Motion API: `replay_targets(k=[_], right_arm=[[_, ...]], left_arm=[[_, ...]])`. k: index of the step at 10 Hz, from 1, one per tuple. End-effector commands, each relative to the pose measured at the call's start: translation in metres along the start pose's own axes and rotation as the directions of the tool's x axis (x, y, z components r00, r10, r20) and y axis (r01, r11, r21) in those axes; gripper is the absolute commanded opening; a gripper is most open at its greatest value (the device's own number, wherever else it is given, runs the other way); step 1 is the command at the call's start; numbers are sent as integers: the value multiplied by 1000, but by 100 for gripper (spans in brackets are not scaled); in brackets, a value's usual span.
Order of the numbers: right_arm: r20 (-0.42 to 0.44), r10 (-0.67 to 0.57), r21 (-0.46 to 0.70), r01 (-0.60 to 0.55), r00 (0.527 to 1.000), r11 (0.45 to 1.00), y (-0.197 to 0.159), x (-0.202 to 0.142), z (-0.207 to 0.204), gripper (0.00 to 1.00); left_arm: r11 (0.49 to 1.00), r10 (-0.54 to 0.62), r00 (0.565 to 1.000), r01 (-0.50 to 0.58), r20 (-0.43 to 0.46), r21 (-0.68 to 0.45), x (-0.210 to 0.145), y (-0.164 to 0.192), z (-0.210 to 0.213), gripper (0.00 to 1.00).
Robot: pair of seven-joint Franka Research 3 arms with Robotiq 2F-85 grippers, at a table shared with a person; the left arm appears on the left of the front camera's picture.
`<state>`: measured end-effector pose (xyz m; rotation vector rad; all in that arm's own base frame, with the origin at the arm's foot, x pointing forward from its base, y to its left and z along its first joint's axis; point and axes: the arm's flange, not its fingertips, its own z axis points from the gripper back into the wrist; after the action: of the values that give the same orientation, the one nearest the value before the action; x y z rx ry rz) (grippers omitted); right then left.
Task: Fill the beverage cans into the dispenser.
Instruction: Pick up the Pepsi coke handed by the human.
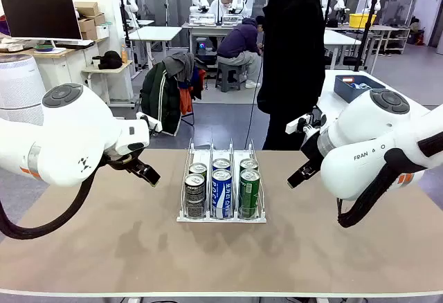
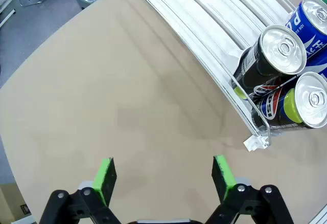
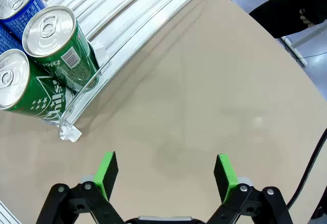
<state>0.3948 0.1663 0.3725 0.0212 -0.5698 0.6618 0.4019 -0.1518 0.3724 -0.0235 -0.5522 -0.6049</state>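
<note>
The white wire dispenser stands at the table's middle with two cans in each lane: black cans on the left, blue-and-white cans in the middle, green cans on the right. My left gripper hovers left of it, open and empty. My right gripper hovers to its right, also open and empty. In the left wrist view the gripper is over bare table, with the black cans and the dispenser at upper right. In the right wrist view the gripper has the green cans and the dispenser at upper left.
A person in dark clothes stands at the table's far side, right of the middle. A blue tub sits on a separate table behind my right arm. Bare tabletop spreads on both sides of the rack and in front of it.
</note>
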Motion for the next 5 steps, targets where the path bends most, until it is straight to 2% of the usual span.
replay_targets(k=[1, 5], right_arm=[[0, 0, 0, 0, 1000, 1000, 0, 0, 0, 100], [0, 0, 0, 0, 1000, 1000, 0, 0, 0, 100]], left_arm=[[1000, 0, 1000, 0, 0, 0, 0, 0, 0, 100], [1000, 0, 1000, 0, 0, 0, 0, 0, 0, 100]])
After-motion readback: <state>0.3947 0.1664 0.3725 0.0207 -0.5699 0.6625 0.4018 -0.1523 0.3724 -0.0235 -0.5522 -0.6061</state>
